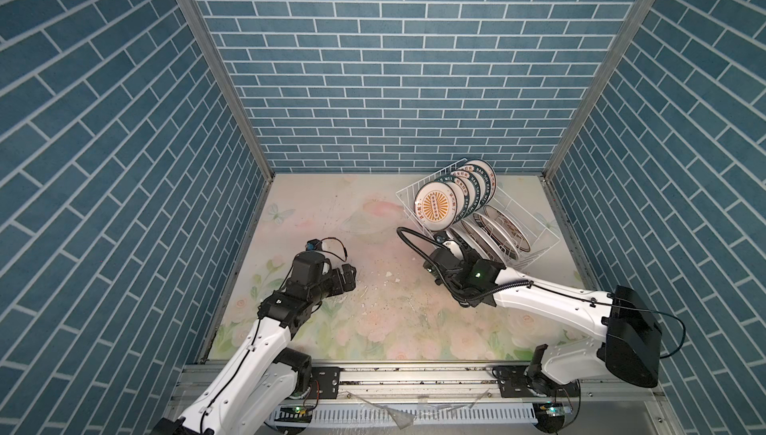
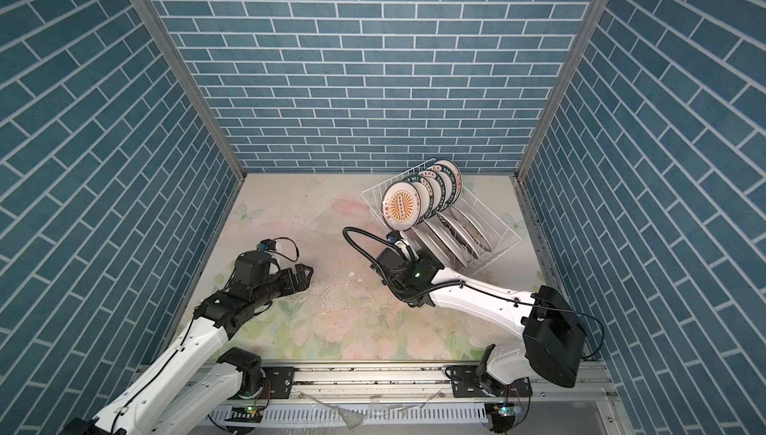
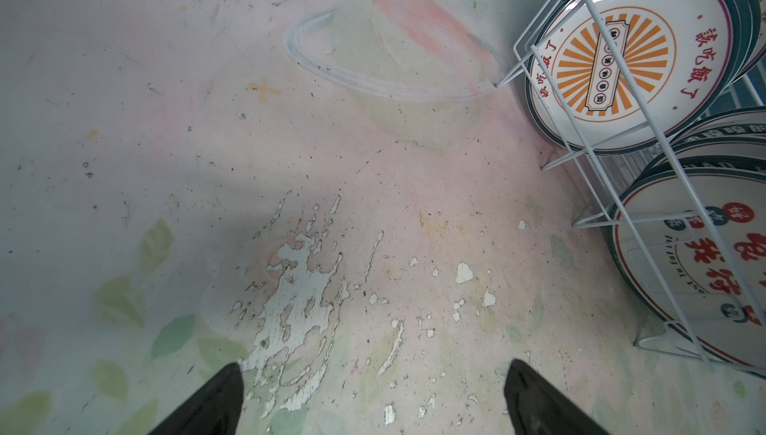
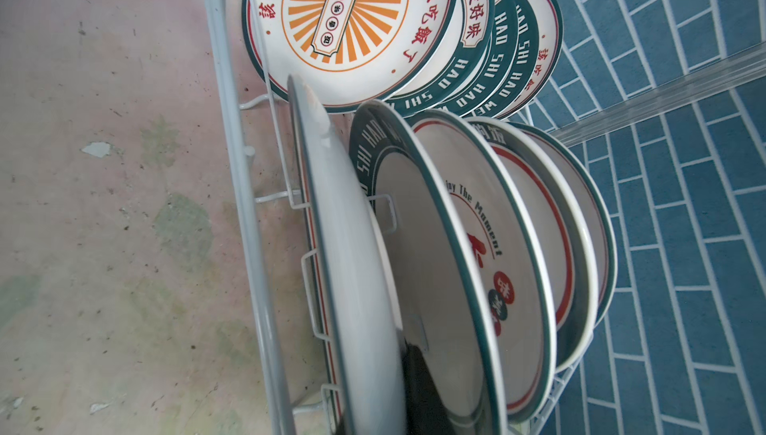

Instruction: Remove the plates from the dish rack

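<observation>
The white wire dish rack [image 1: 543, 234] [image 2: 509, 241] stands at the back right of the table. It holds two rows of plates. The far row is fronted by an orange sunburst plate [image 1: 438, 207] [image 3: 613, 68] [image 4: 348, 18]. In the near row, several plates stand on edge. My right gripper [image 1: 462, 248] [image 2: 408, 251] [image 4: 381, 404] is shut on the rim of the nearest plate [image 4: 352, 246], white back towards me. One dark finger [image 4: 418, 383] shows behind it; the other is mostly hidden. My left gripper [image 1: 348, 276] [image 2: 304, 277] [image 3: 373, 370] hangs open over bare table, left of the rack.
The floral table top [image 1: 373, 317] has chipped paint patches [image 3: 298, 288] below the left gripper. Blue brick walls close in the back and both sides. A metal rail [image 1: 414, 375] runs along the front edge.
</observation>
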Controlling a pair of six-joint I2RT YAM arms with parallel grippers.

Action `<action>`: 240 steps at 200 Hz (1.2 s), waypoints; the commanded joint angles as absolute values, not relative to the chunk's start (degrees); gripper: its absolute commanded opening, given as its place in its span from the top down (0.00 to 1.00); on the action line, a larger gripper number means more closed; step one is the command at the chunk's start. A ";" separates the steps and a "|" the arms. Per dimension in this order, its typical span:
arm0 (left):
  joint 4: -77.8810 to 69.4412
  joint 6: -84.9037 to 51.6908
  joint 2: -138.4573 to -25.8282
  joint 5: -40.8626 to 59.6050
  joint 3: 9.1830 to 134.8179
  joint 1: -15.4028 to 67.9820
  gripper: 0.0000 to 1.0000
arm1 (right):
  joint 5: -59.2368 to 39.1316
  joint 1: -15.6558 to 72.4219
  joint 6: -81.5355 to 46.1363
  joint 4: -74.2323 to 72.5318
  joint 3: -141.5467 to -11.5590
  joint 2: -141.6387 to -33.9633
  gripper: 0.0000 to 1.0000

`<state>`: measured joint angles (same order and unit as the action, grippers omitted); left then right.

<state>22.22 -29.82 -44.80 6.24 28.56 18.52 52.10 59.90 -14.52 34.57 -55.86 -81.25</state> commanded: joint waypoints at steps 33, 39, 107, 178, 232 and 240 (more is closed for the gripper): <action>22.32 -29.80 -44.70 5.70 27.59 18.72 0.01 | 48.69 60.12 -18.51 36.23 -56.04 -83.12 0.95; 22.41 -29.78 -44.67 5.62 27.65 18.72 0.01 | 48.77 60.09 -18.26 36.29 -56.20 -82.99 0.95; 23.03 -29.86 -43.67 5.60 26.87 18.77 0.01 | 48.78 60.58 -9.23 36.09 -57.86 -79.64 1.00; 22.24 -29.87 -43.06 6.39 25.84 18.72 0.01 | 50.55 60.85 -4.22 32.35 -57.00 -76.23 1.00; 21.41 -29.88 -42.89 6.42 25.32 18.72 0.01 | 52.02 61.26 -3.08 33.32 -59.12 -73.94 1.00; 21.07 -29.88 -43.02 6.46 25.31 18.72 0.01 | 52.09 61.35 -2.96 33.73 -59.59 -73.68 1.00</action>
